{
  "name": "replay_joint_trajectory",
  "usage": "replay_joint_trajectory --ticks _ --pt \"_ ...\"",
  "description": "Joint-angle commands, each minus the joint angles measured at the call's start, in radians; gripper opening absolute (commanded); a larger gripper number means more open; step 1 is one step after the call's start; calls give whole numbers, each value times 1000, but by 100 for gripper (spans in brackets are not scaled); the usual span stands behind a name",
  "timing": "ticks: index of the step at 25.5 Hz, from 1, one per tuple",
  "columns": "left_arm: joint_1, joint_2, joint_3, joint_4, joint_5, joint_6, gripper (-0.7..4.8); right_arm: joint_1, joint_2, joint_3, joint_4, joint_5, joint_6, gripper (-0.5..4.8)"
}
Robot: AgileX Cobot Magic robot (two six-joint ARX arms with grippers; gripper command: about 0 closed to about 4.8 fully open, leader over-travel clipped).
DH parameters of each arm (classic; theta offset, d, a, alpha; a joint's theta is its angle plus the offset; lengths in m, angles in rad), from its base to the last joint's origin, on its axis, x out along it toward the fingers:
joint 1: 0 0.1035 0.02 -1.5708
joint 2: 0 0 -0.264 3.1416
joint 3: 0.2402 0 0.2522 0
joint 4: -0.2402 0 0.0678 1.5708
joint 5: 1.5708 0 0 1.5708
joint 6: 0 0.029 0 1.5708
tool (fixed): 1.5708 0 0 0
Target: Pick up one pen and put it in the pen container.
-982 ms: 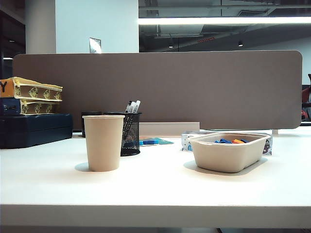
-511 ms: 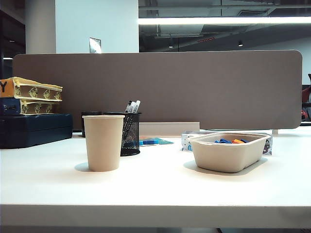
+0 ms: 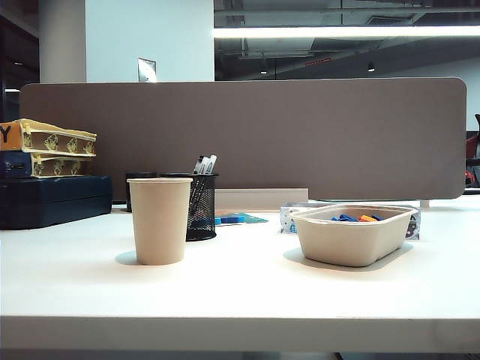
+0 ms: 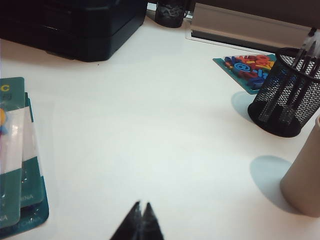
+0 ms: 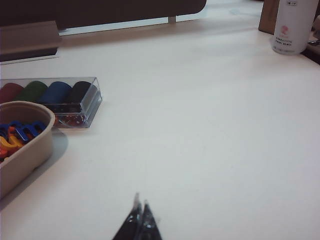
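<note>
The pen container (image 3: 201, 206), a black wire-mesh cup, stands behind the tan paper cup (image 3: 160, 221). Pens (image 3: 205, 164) with light ends lean inside it and poke above its rim. In the left wrist view the pen container (image 4: 287, 95) shows the pens (image 4: 300, 62) through its mesh. My left gripper (image 4: 142, 206) is shut and empty, over bare table well short of the mesh cup. My right gripper (image 5: 141, 202) is also shut and empty, over bare table beside the beige tray (image 5: 30, 150). Neither gripper appears in the exterior view.
The beige tray (image 3: 352, 236) holds small blue and orange items. A clear box of coloured pieces (image 5: 55, 97) lies behind it, and a white bottle (image 5: 292, 25) stands farther off. A dark box (image 4: 75, 25), green packs (image 4: 20, 165), a letter mat (image 4: 247, 65) and the paper cup (image 4: 305, 175) surround the left gripper.
</note>
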Motion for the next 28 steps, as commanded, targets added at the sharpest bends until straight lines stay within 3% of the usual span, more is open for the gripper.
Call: replay_joint_trajectory --ticks 1,28 --pt "1 0 3 1 -5 0 -6 0 0 -6 29 -1 2 -1" --pt "1 0 4 -6 3 1 -5 -1 -1 -33 42 -16 2 -1"
